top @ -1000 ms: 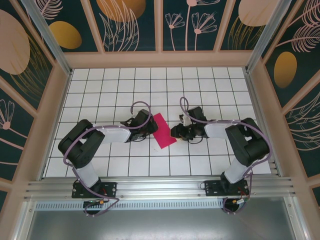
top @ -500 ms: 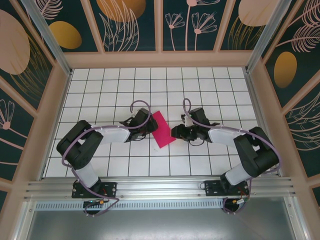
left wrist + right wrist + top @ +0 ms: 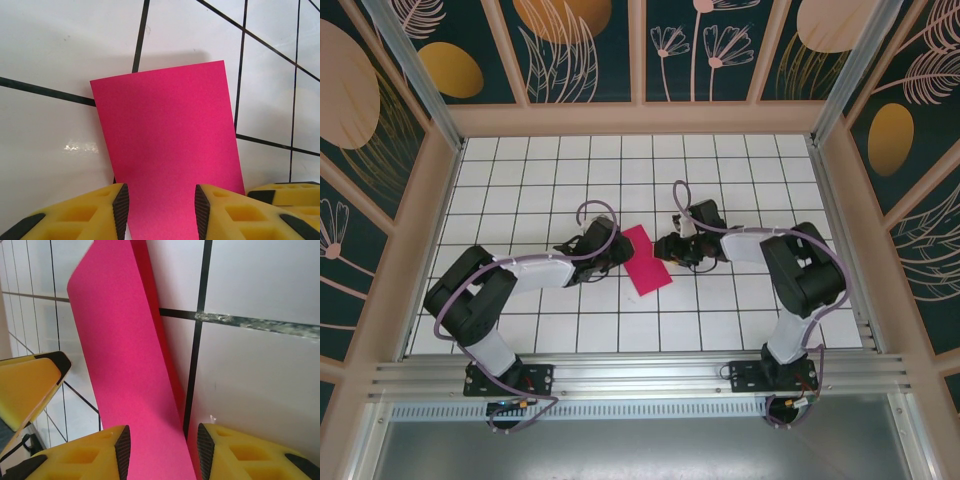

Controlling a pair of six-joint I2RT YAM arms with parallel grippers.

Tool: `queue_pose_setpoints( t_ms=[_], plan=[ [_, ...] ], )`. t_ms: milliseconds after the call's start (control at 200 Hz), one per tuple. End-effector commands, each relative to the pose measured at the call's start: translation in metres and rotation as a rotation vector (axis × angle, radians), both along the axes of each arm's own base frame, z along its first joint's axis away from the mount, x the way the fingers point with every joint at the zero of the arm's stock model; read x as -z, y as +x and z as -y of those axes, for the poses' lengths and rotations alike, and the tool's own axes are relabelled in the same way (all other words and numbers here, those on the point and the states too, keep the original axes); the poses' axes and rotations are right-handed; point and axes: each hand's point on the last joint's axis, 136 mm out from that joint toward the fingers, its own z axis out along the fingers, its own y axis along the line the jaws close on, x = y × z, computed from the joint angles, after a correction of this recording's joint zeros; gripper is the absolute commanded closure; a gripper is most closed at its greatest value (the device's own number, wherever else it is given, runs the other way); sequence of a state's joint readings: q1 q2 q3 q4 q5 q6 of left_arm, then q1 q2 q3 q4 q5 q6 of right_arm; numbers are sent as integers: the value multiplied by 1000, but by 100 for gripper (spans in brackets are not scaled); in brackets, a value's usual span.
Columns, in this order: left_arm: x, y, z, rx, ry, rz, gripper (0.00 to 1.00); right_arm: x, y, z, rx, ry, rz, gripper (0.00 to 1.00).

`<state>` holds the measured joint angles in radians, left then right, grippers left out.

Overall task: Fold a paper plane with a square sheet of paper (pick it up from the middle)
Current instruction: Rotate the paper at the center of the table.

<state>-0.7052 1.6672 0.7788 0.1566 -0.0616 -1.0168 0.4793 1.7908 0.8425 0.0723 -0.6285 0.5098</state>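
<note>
Paper [image 3: 646,259]: folded to a narrow pink rectangle, lying tilted on the counter [image 3: 750,170] mid-grid, between both arms. Left tool [image 3: 160,202] released, jaws apart, straddling one end of the sheet, nothing pinched. Right tool [image 3: 162,445] released too, jaws apart over the opposite side; top layer looks slightly lifted along one long edge there. Not a plane yet, early folds only, my guess. Risks: loose top layer may spring open with nothing pressing it; a low finger could snag an edge and drag or skew the sheet; closing on one layer would unfold it; tools sit close, could collide.
</note>
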Motion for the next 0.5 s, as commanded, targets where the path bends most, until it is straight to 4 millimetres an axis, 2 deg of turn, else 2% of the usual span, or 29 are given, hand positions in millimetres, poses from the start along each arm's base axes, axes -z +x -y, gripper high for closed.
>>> queue_pose_setpoints(
  t_ms=[0,220,230,250,340,375,430,495],
  plan=[
    [7,4,-5,-7,22,1,58,-9,2,-11,-57,65,18,57],
    [4,10,0,1,5,2,58,-12,-9,-12,-72,93,6,61],
    [13,9,-1,2,19,-15,58,-12,-10,-12,-71,92,6,61],
    [17,8,-1,4,25,-24,58,-12,-10,-11,-68,90,8,61],
    [18,9,2,13,19,-26,58,-13,-14,-7,-50,87,12,65],
    [20,9,3,16,18,-27,58,-13,-15,-7,-46,89,8,70],
    [21,9,5,27,19,-32,58,-14,-19,-7,-48,100,4,82],
    [21,10,9,42,14,-36,58,-13,-22,-5,-40,103,-3,90]
  ],
)
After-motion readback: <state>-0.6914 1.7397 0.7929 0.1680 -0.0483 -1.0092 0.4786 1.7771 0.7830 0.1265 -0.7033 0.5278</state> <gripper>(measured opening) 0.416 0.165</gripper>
